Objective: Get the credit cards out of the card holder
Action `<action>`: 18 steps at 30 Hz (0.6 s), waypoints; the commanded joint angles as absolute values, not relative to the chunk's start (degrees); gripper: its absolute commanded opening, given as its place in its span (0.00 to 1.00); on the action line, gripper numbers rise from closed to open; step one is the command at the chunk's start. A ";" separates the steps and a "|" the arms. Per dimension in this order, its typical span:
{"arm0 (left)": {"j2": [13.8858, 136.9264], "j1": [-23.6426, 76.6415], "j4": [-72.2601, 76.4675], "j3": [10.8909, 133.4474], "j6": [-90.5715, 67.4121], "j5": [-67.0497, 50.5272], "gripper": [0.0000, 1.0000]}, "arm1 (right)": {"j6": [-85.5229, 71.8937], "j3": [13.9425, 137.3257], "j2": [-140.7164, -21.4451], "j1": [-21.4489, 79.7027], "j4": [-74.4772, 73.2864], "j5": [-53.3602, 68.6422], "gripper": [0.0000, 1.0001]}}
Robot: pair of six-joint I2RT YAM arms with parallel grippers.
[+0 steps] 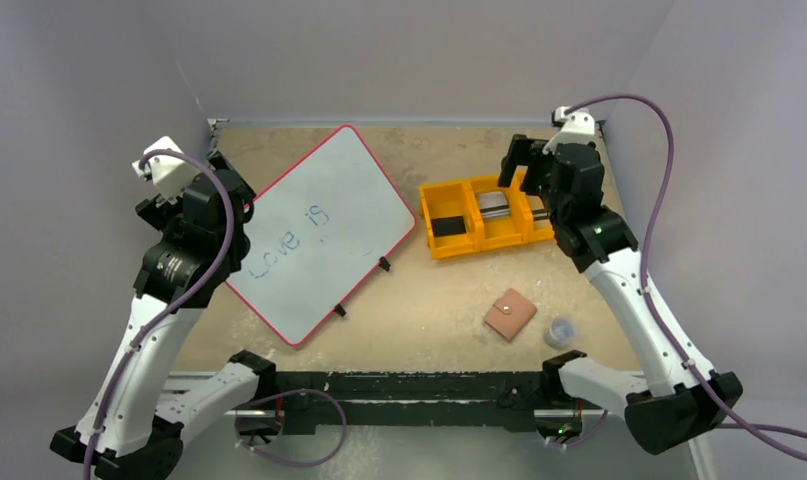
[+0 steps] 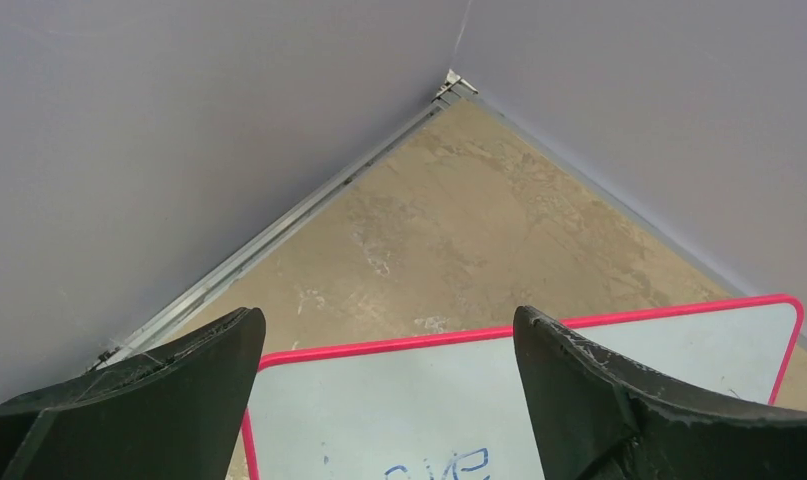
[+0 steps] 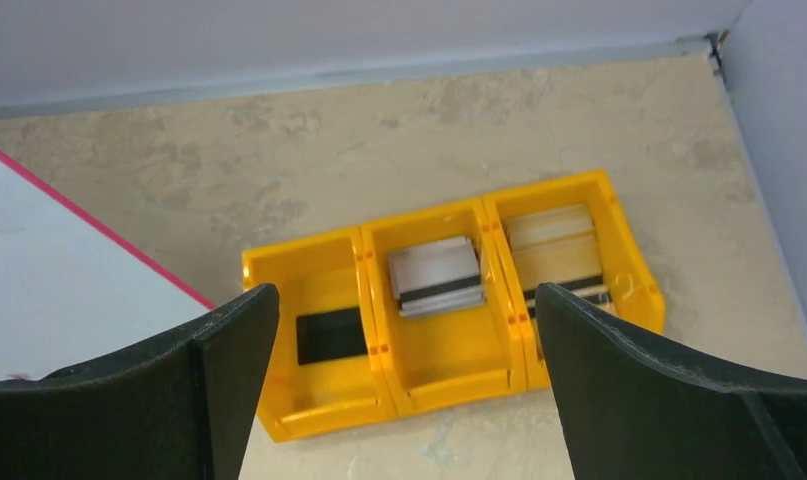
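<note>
black fingers of the left end effector (image 2: 387,322) fill the bottom of its wrist view. they are spread wide with nothing between them, hanging above the left edge of the whiteboard (image 2: 399,400), whose pink rim and blue handwriting show below. the right end effector (image 3: 407,298) is likewise wide open and empty, poised over the orange tray (image 3: 329,405) at the far right of the counter (image 1: 419,300). the tray has three compartments: a black piece lies in the left one, a grey stack with a dark stripe in the middle one, and pale striped pieces in the right one. the card holder (image 1: 510,315) lies folded shut on the near right part of the counter, nearer than the tray and well apart from both end effectors. just to its right sits a small clear cup (image 1: 560,331).
</note>
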State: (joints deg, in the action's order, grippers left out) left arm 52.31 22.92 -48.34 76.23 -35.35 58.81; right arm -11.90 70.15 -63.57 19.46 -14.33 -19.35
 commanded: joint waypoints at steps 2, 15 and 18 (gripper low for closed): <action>51.48 21.44 -44.94 74.79 -35.76 55.76 0.96 | -17.68 64.11 -58.79 17.94 -12.33 -13.76 1.00; 50.40 19.35 -34.14 70.74 -37.04 14.56 0.94 | -24.04 46.18 -47.29 14.93 -5.71 10.61 1.00; 50.55 22.83 -31.84 69.85 -36.21 10.47 0.94 | -24.13 44.37 -46.55 14.57 -5.61 14.76 1.00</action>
